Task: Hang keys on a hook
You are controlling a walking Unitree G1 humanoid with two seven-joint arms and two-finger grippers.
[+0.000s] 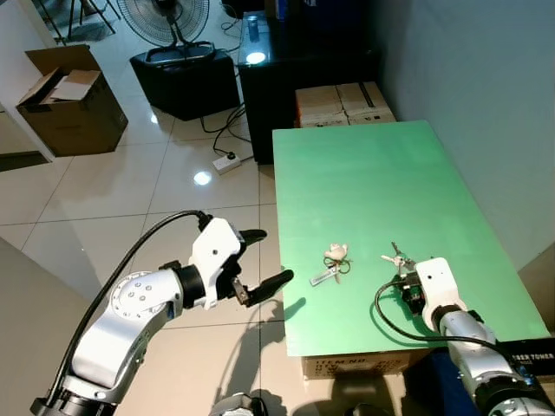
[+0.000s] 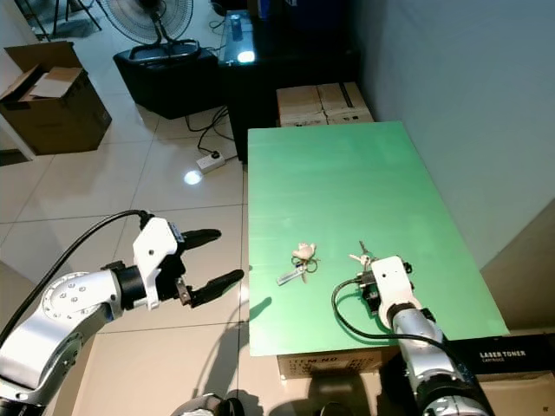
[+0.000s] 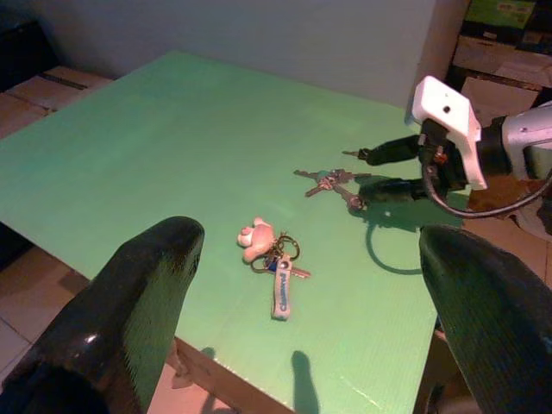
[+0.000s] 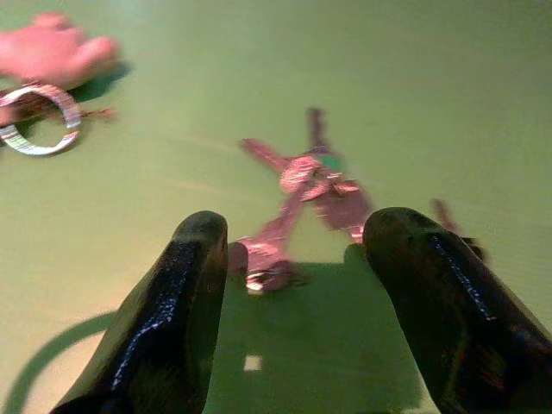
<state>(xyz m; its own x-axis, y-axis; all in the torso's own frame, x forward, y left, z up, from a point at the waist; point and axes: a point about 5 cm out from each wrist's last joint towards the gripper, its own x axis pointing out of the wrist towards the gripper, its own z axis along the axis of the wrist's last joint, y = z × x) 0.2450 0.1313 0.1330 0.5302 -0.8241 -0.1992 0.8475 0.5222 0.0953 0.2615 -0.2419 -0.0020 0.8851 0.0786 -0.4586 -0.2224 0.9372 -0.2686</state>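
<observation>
A loose bunch of metal keys (image 1: 396,257) lies on the green table (image 1: 373,165) near its front edge. My right gripper (image 4: 293,228) hovers low just in front of the keys (image 4: 302,185), open, with one finger on each side of them. To the left lies a second key ring with a pale plush charm and a strap (image 1: 336,260). My left gripper (image 1: 277,256) is open off the table's left edge, above the floor, pointing at the table. From the left wrist, the charm ring (image 3: 267,254), the keys (image 3: 332,181) and the right gripper (image 3: 371,172) are visible.
Cardboard boxes (image 1: 342,102) and a black cabinet (image 1: 260,78) stand beyond the table's far end. A grey wall (image 1: 486,87) runs along the right. On the tiled floor to the left are a power strip (image 1: 227,162), a fan (image 1: 165,17) and an open carton (image 1: 69,100).
</observation>
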